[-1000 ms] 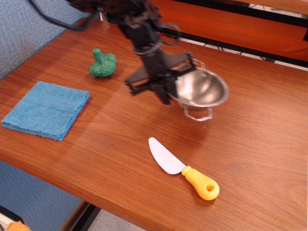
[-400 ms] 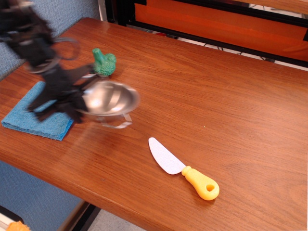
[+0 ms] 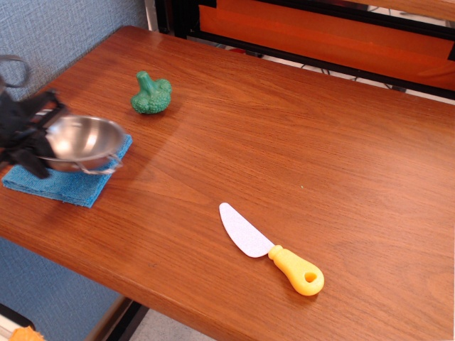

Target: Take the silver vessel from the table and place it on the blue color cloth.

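The silver vessel, a shiny steel bowl with wire loop handles, hangs tilted just above the blue cloth at the table's left edge. My gripper, black and blurred by motion, is shut on the bowl's left rim. The bowl and gripper cover most of the cloth; only its front and right edges show. The reddish-brown wooden table fills the view.
A green toy broccoli stands behind the cloth, to its right. A toy knife with a white blade and yellow handle lies near the front edge. A blue-grey wall panel runs along the left side.
My gripper has carried the bowl from the middle of the table leftward, past the broccoli, to over the blue cloth. The knife and broccoli have not moved.
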Tool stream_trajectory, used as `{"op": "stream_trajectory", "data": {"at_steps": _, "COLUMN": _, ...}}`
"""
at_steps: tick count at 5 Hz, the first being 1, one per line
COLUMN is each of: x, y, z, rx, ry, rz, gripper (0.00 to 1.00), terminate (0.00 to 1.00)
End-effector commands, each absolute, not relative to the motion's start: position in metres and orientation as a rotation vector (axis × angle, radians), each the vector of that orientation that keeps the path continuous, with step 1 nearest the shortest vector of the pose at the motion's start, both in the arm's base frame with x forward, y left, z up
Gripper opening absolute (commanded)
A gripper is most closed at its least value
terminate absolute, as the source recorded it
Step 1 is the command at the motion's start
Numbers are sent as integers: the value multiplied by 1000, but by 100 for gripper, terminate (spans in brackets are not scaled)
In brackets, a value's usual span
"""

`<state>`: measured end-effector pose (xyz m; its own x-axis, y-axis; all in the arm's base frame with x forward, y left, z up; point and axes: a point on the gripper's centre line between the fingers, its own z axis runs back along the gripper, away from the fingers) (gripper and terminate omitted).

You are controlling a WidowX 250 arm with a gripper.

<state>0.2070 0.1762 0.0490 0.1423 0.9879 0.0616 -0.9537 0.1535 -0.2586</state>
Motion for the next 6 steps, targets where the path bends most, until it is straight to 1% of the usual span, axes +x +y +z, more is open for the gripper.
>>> {"op": "stream_trajectory", "data": {"at_steps": 1, "x": 211, "y": 193, "z": 50, "rx": -94, "ry": -295, "rz": 1470, "gripper": 0, "terminate": 0}}
{"op": "stream_trajectory", "data": {"at_steps": 2, "x": 216, "y": 192, "z": 42, "rx": -77, "ry": -276, "rz": 1478, "gripper": 0, "terminate": 0}}
{"op": "stream_trajectory", "data": {"at_steps": 3, "x": 218, "y": 184, "z": 48, "rx": -62, "ry": -236, "rz": 1450, "gripper": 100, "terminate": 0}}
{"op": "stream_trajectory", "data": {"at_steps": 4, "x": 220, "y": 177, "z": 57, "rx": -16, "ry": -184, "rz": 1436, "gripper": 100, "terminate": 0}}
{"op": "stream_trajectory", "data": {"at_steps": 5, "x": 224, "y": 167, "z": 71, "rx": 74, "ry": -130, "rz": 1427, "gripper": 100, "terminate": 0}}
{"op": "stream_trajectory", "data": {"at_steps": 6, "x": 230, "y": 153, "z": 93, "rx": 206, "ry": -68, "rz": 1396, "gripper": 100, "terminate": 0}}
